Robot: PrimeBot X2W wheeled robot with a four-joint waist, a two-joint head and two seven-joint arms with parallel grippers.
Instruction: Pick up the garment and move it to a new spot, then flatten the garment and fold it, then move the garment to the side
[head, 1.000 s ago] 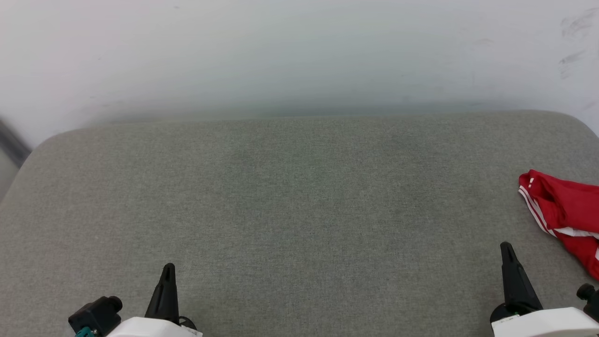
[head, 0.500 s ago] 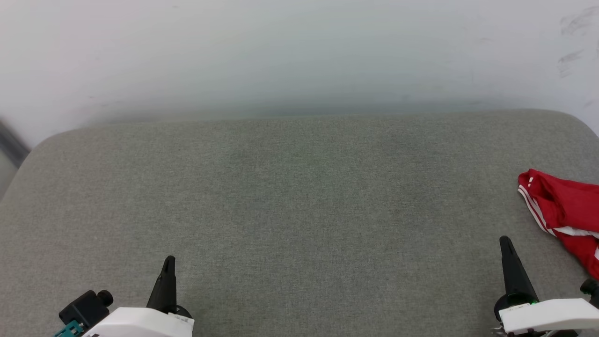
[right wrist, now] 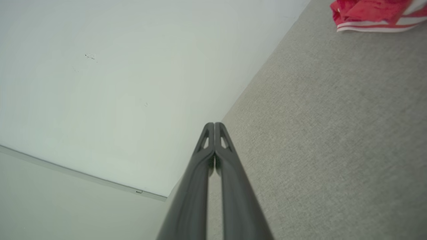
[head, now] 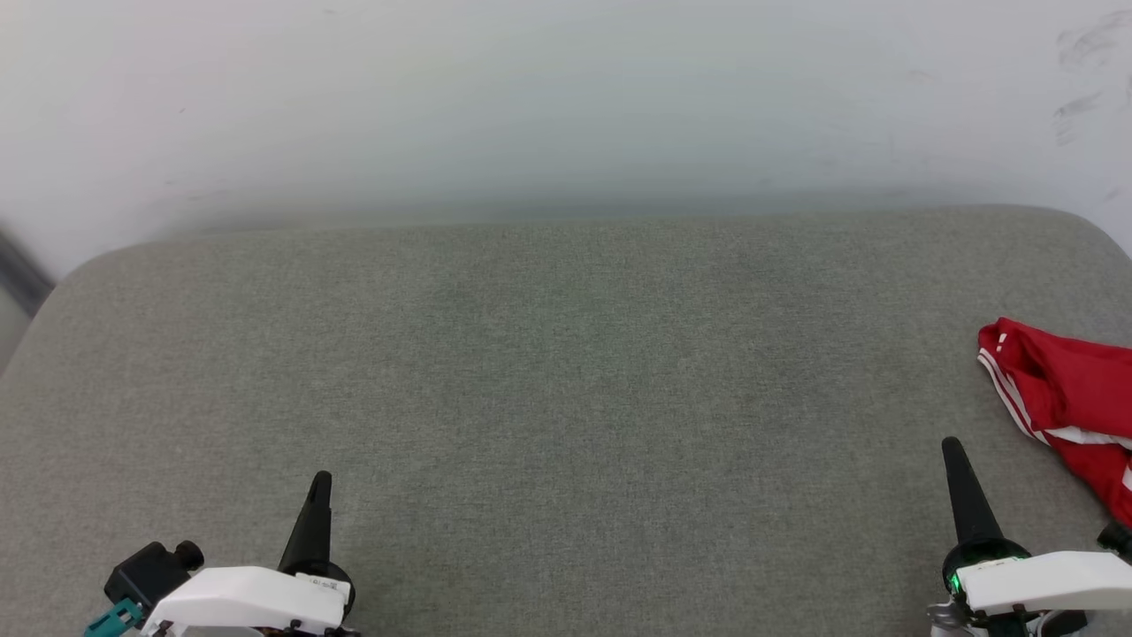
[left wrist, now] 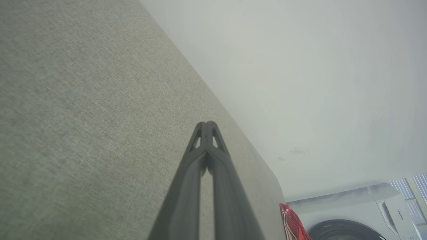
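- The left gripper (head: 320, 482), made of two long dark fingers on a white wrist housing, is found with its fingers pressed together and nothing pinched between them.
- It is placed over the near edge of the grey woven-fabric upholstered pad (head: 566, 372), toward the pad's left side.
- The right gripper (head: 951, 445), of the same build, is likewise found pressed together and empty, over the pad's near edge toward its right side.
- The red soft-fabric garment (head: 1070, 389), with white striped trim, is observed crumpled on the pad at its right edge, near the right gripper but apart from it.
- A plain pale wall (head: 531, 106) is noted behind the pad's far edge.
- A white front-loading washing machine (left wrist: 367, 213) is noted beyond the pad's right end.
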